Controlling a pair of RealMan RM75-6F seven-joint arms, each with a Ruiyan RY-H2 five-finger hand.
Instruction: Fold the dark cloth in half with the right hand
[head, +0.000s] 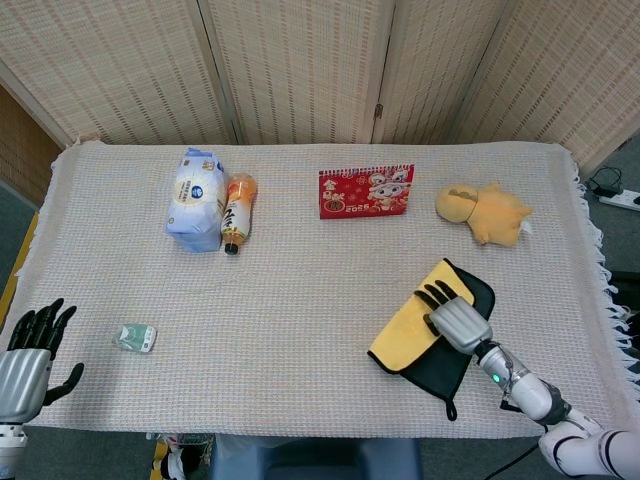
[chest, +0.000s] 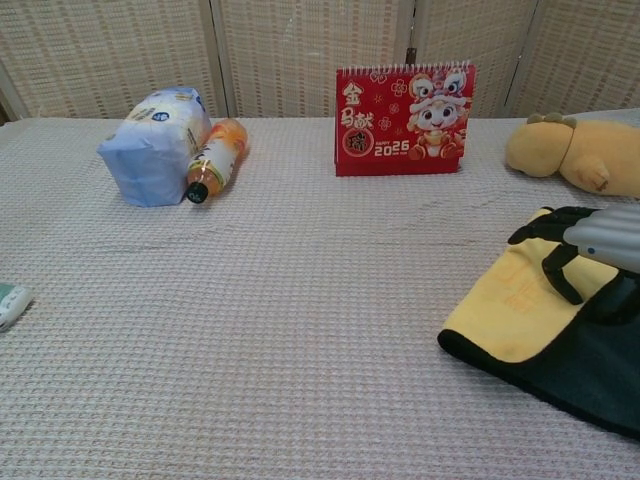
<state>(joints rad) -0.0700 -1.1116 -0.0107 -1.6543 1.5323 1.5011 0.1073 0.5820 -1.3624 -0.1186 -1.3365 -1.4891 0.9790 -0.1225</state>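
Observation:
The dark cloth lies at the table's front right, its left part turned over toward the right so the yellow underside faces up. My right hand holds the turned-over edge, fingers curled down over it. In the chest view the same hand sits at the right edge above the yellow flap, with the dark cloth beneath. My left hand hangs off the front left corner, fingers spread, holding nothing.
A red calendar stands at the back middle and a yellow plush toy lies at the back right. At the back left lie a blue tissue pack and an orange bottle. Near the front left is a small packet.

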